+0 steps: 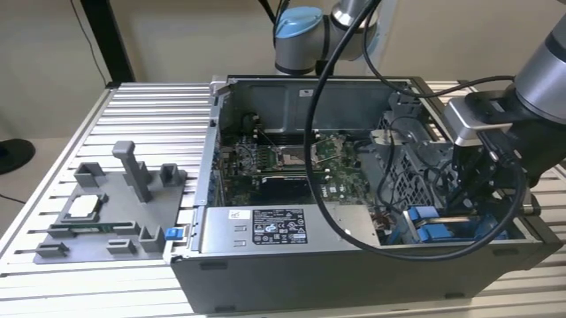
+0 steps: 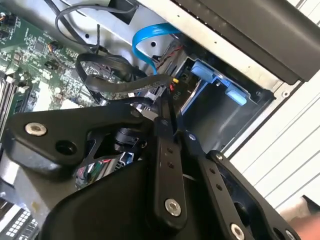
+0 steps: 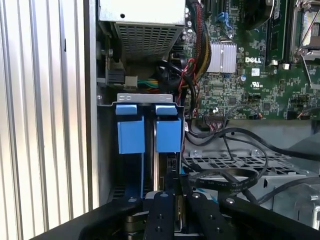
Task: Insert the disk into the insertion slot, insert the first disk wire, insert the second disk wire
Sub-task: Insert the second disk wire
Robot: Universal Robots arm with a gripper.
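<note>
An open computer case (image 1: 354, 265) lies on a slatted counter (image 1: 150, 112). The arm's claw (image 3: 176, 200) hangs over the slot (image 3: 107, 150) at the case's corner, its fingers (image 3: 161, 220) pressed together on a thin black wire (image 2: 172, 100). The disk (image 3: 167, 134) sits in the slot, its blue tabs beside a second blue carrier (image 3: 131, 134). Judged risk: the loose black cables (image 3: 225, 175) beside the claw could snag, or the plug could meet the disk crooked and jam. Room is tight: the case wall on one side, a perforated cage (image 3: 235, 162) on the other.
</note>
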